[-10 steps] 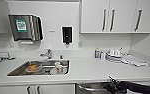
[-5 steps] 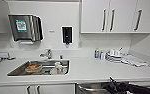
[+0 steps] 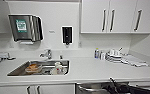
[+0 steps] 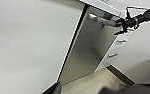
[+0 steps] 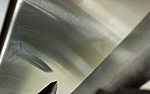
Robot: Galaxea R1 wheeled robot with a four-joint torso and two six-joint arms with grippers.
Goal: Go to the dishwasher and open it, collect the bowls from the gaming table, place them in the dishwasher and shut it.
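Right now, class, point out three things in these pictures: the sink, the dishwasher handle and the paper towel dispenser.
sink [image 3: 18, 71]: head view, its steel left wall.
dishwasher handle [image 4: 101, 20]: left wrist view, middle of the bar.
paper towel dispenser [image 3: 24, 27]: head view, its front face.

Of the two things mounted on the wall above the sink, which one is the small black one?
The soap dispenser, right of the faucet. It is small, black and boxy; the paper towel dispenser further left is larger, steel-coloured, with a green label.
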